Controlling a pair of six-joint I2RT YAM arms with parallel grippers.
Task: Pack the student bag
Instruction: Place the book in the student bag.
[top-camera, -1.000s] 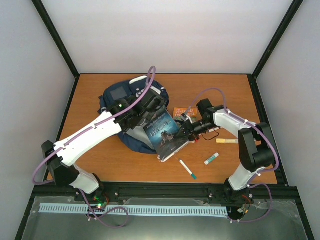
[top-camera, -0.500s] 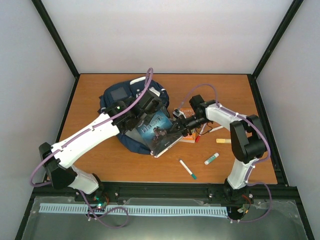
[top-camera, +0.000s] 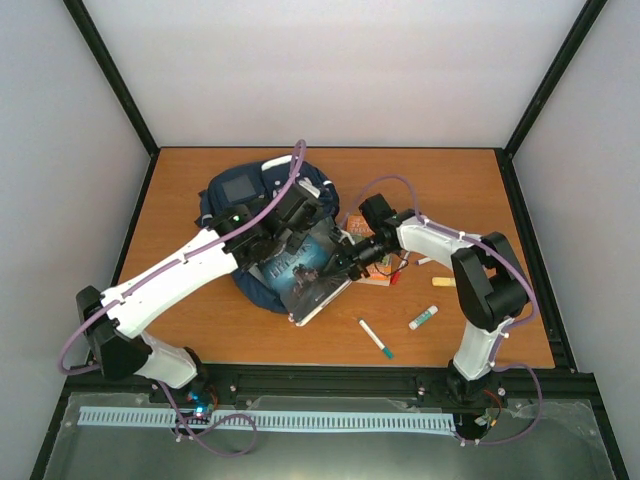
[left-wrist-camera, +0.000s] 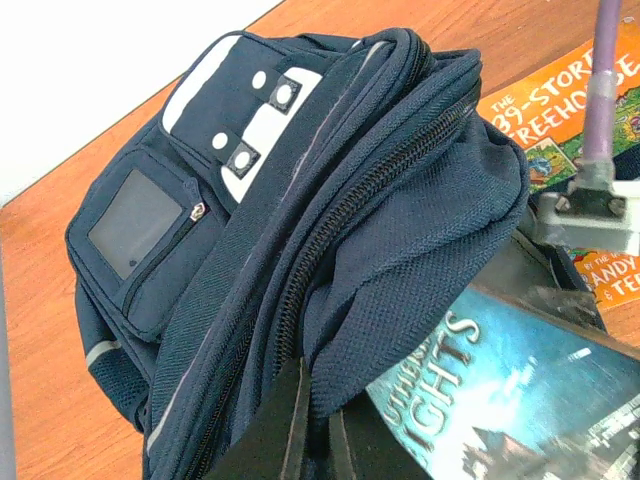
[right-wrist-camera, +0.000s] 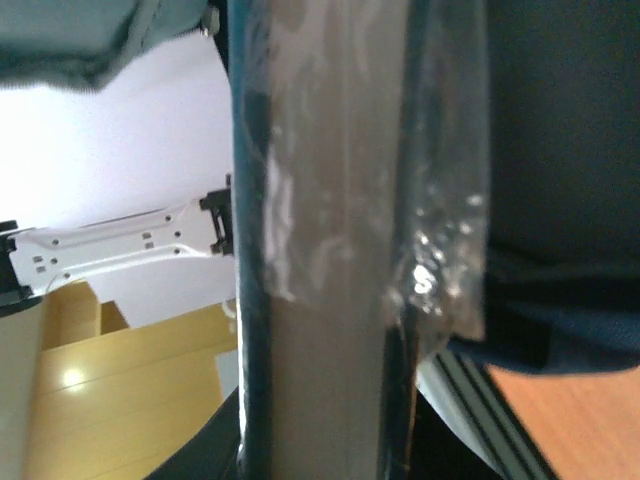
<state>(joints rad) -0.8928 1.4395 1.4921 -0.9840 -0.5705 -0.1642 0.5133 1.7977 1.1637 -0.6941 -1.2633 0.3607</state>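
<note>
The left arm (top-camera: 190, 265) stretches from its base at the lower left of the top view diagonally up toward the centre, forearm nearly straight. The left gripper (top-camera: 303, 207) is pinched tight on a fold of the student bag (left-wrist-camera: 330, 200). The right arm (top-camera: 440, 240) rises from the lower right, folds sharply at the elbow and reaches left. Its wrist is bent down-left, and the right gripper (top-camera: 350, 265) is clamped on the edge of a book (top-camera: 305, 265).
</note>
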